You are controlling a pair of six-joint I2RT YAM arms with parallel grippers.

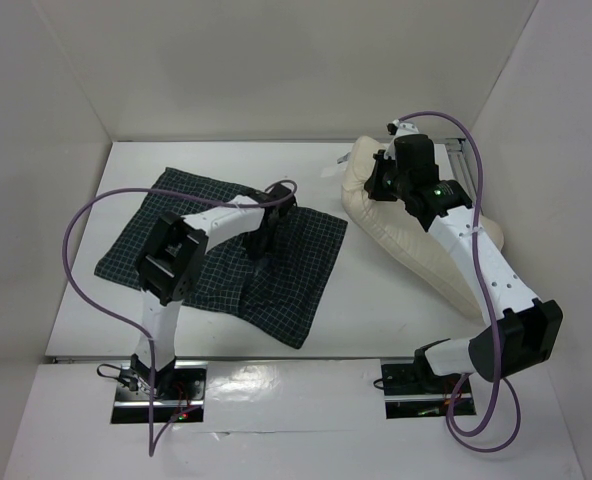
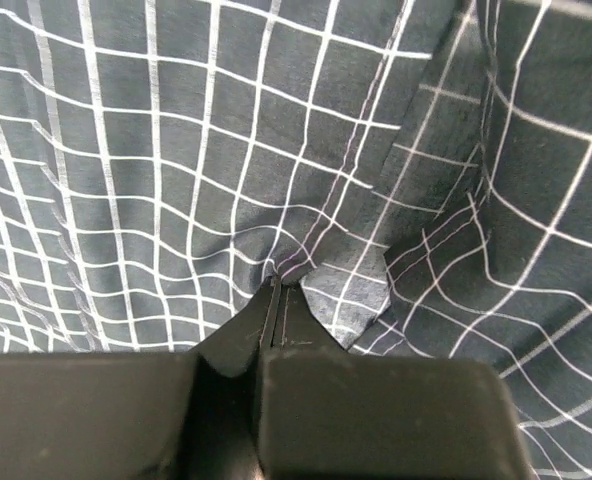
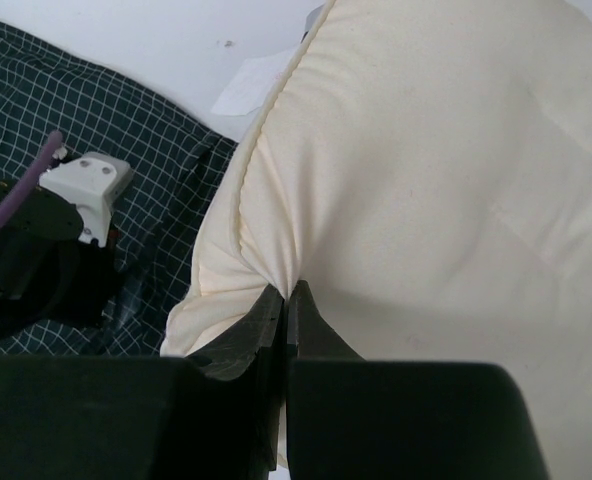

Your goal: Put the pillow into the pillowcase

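The cream pillow [image 1: 401,228] lies at the far right of the tabletop [image 1: 376,310], outside the checked pillowcase [image 1: 301,275], which is spread flat left of centre. The right jaws pinch the pillow's fabric; the left jaws are clenched on a pillowcase fold.

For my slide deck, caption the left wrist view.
Left gripper shut, pinching a raised fold of the dark, white-checked pillowcase.
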